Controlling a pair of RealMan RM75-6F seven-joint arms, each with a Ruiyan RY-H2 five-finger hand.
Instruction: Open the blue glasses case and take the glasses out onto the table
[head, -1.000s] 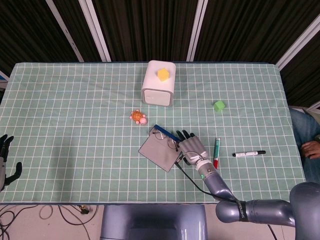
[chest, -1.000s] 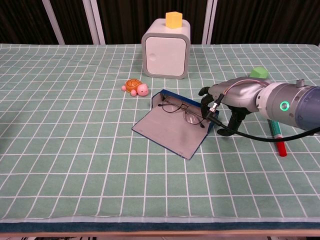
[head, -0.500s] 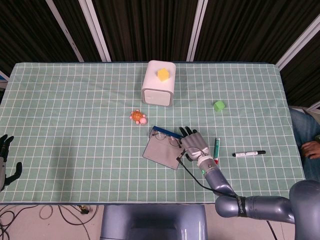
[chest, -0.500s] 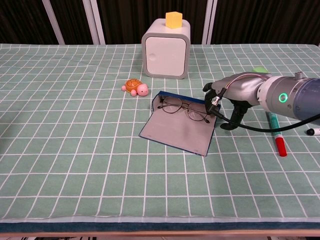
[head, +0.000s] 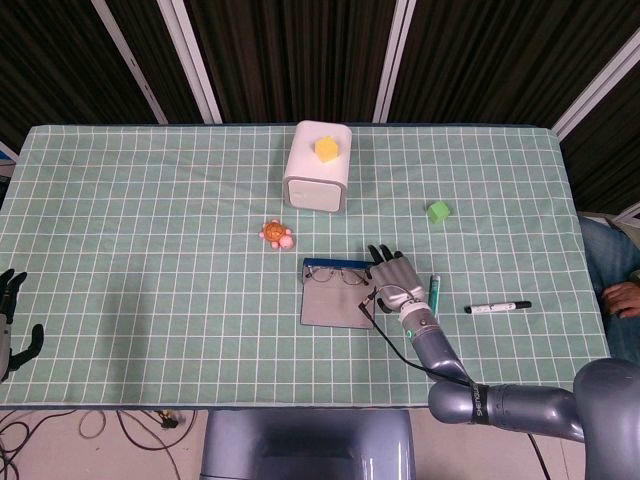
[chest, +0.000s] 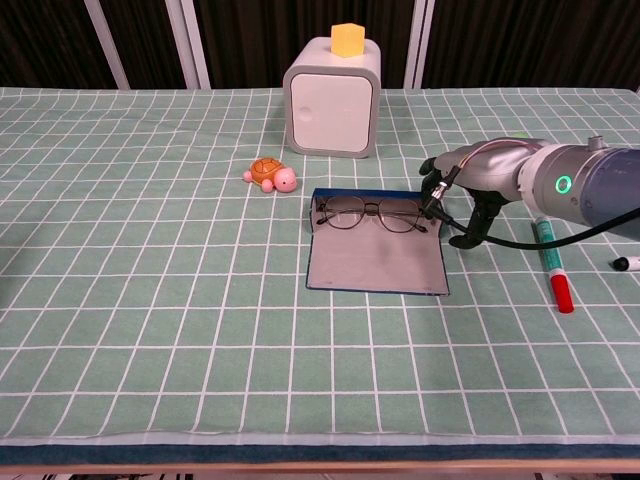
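Head view: glasses case (head: 337, 298) seen lying open, flat on bench (head: 150, 230) just below frame centre; glasses (head: 335, 277) resting along its upper edge. Right robot hand (head: 393, 281) placed against case's right side, fingers spread; whether anything is gripped cannot be told. Left robot hand (head: 12, 318) seen at lower left edge, fingers apart, nothing held.

Chest view: case (chest: 377, 256) open at centre, glasses (chest: 371, 213) inside near blue rim. Right robot hand (chest: 462, 192) right of centre, touching case's right end. Toy turtle (chest: 270, 174) noted left of case.
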